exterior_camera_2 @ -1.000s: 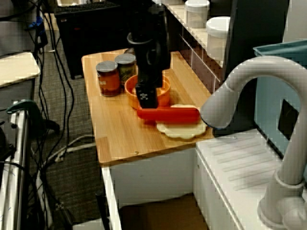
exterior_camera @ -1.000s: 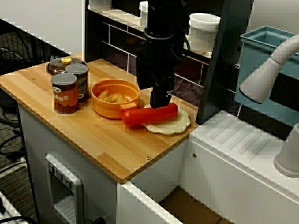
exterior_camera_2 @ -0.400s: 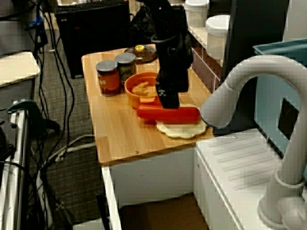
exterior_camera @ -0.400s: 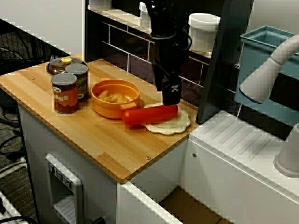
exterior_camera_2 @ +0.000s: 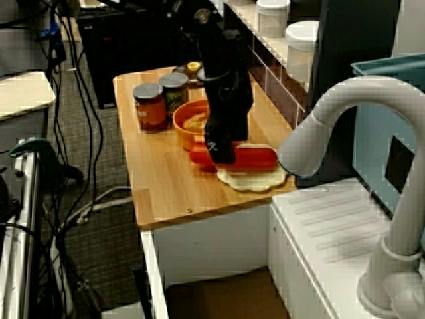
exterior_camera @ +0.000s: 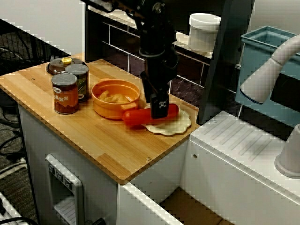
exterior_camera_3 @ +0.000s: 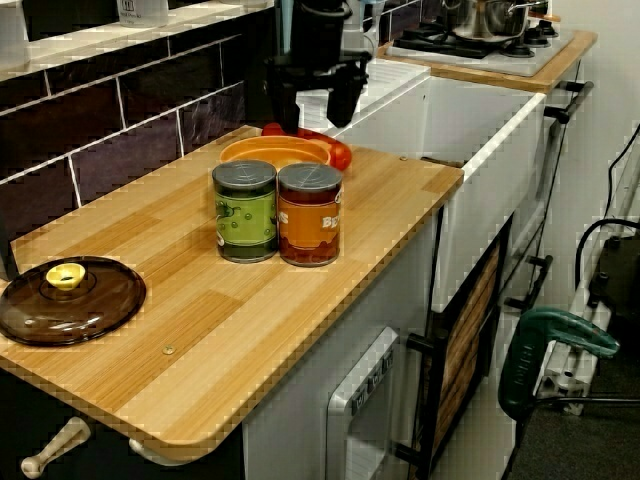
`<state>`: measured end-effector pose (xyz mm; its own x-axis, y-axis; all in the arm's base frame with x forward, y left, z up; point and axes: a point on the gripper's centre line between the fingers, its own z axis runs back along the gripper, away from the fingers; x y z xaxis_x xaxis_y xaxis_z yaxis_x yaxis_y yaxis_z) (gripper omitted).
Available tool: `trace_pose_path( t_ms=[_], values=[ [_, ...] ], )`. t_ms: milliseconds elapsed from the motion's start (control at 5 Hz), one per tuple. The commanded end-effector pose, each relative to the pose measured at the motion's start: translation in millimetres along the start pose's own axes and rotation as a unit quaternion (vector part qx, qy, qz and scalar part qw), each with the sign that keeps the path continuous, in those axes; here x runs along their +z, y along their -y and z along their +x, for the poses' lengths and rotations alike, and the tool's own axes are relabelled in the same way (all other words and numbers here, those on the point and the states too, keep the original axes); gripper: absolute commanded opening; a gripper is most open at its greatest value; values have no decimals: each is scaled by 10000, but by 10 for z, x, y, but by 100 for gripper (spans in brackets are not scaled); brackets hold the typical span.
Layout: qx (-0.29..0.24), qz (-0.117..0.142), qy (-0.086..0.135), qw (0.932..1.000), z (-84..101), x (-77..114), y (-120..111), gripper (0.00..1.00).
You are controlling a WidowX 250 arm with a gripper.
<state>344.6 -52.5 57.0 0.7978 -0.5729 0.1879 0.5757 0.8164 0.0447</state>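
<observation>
Pincer (exterior_camera: 158,111) hangs wide open, gripping nothing, low over the long red plastic sausage (exterior_camera: 138,117). That lies just beside the round orange bowl (exterior_camera: 108,111), partly on a cream scalloped plate (exterior_camera: 176,125). Step judged: approach for grasp. Next calls for a short descent and a square closing.

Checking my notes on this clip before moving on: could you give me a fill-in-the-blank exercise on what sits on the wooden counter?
The gripper, fingers apart, hangs over the red sausage lying on the cream plate; the bowl beside them is ____.
The can next to the red can has a ____ label.
The knob on the brown glass lid is ____.
Missing words: orange; green; yellow.
</observation>
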Motion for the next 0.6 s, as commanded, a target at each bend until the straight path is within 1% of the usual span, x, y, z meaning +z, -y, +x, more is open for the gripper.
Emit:
trace_pose_path(
  t_ms=[0,400],
  values=[
    [79,420,358,9984,-14,130,41,100],
    [413,507,247,9976,-51,68,87,100]
  ],
)
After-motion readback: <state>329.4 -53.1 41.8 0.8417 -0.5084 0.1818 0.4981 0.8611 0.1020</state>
